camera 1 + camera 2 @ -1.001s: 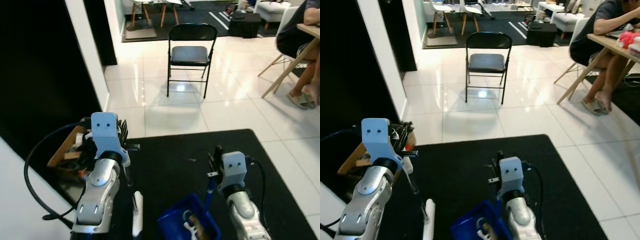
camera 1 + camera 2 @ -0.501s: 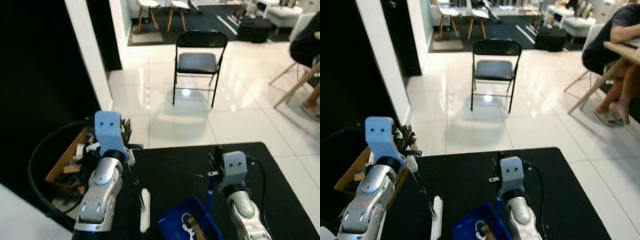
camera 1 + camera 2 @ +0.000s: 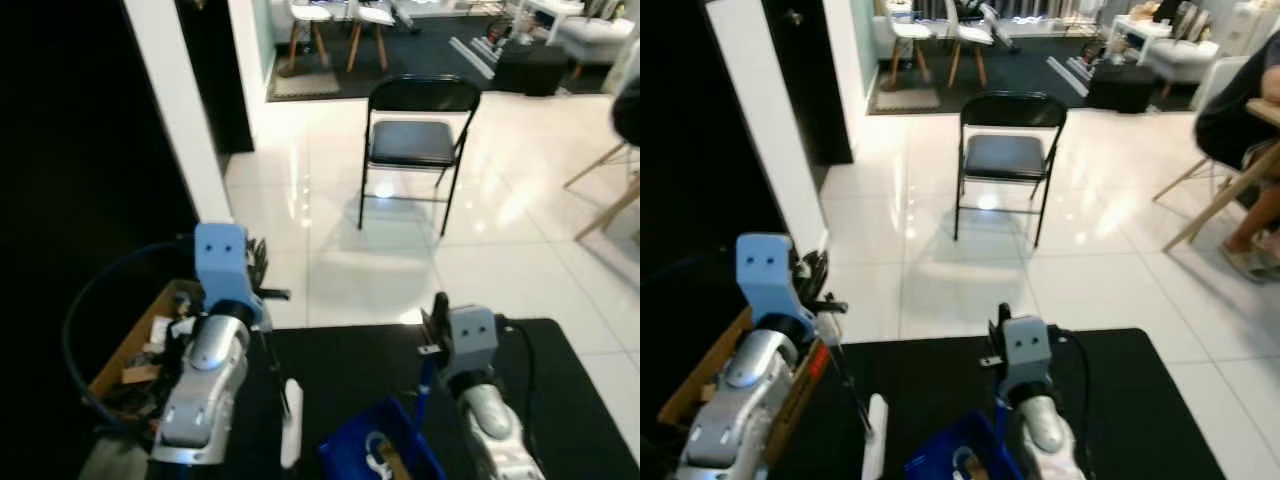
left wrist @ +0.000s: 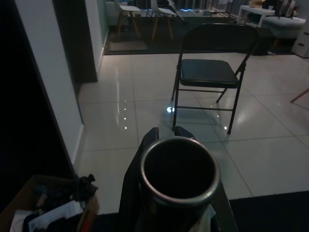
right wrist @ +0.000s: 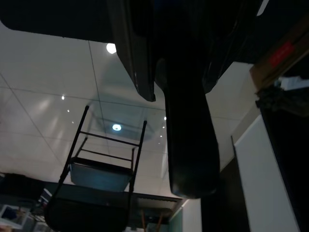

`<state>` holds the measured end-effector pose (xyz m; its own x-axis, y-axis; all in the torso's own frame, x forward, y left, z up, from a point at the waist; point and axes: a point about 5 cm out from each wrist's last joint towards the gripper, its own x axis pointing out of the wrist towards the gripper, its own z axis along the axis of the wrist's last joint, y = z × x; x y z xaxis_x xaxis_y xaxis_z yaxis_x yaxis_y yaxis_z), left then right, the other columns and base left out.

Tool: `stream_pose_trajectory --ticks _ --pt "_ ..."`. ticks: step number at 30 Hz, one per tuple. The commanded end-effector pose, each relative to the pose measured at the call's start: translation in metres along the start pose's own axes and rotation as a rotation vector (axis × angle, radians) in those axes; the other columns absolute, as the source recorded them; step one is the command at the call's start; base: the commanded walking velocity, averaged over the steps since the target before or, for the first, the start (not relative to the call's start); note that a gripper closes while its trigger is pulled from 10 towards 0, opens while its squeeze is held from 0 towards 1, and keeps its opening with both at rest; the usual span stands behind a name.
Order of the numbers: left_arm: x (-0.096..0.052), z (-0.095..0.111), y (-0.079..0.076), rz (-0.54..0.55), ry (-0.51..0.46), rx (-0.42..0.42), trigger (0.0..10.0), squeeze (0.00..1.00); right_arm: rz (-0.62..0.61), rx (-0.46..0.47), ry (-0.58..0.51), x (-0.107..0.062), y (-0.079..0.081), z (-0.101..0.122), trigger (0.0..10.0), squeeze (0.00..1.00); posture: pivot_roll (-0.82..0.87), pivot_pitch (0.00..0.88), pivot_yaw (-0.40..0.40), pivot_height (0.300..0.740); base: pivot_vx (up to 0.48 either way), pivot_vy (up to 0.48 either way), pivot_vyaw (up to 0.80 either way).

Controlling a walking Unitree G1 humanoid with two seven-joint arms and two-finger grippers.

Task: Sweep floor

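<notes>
Gripping a thin broom handle (image 3: 845, 375), the left gripper (image 3: 812, 300) is closed near the cardboard box (image 3: 700, 385). The blue dustpan (image 3: 385, 452) is held by its handle in the closed right gripper (image 3: 437, 322), over the black mat (image 3: 345, 365).

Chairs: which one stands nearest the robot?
The black folding chair on the white tiles, alone ahead of the black mat; the white wooden-legged chairs sit farther back.
</notes>
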<state>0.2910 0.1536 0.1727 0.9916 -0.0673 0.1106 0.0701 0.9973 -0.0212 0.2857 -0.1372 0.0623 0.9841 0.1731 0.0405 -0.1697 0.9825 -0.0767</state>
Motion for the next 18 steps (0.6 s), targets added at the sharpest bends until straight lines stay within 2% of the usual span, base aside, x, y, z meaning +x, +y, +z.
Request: stream_pose_trajectory --ticks 1,18 --pt "0.0009 0.0069 -0.002 -0.012 -0.037 0.013 10.0 0.0 -0.005 0.01 -0.033 0.0015 0.0002 0.005 10.0 0.0 -0.01 0.039 0.058 0.74 0.48 0.0 0.0" --pt "0.0012 0.0076 -0.002 -0.015 -0.038 0.013 10.0 0.0 -0.007 0.01 -0.03 0.001 0.001 0.004 10.0 0.0 -0.01 0.042 0.061 0.74 0.48 0.0 0.0"
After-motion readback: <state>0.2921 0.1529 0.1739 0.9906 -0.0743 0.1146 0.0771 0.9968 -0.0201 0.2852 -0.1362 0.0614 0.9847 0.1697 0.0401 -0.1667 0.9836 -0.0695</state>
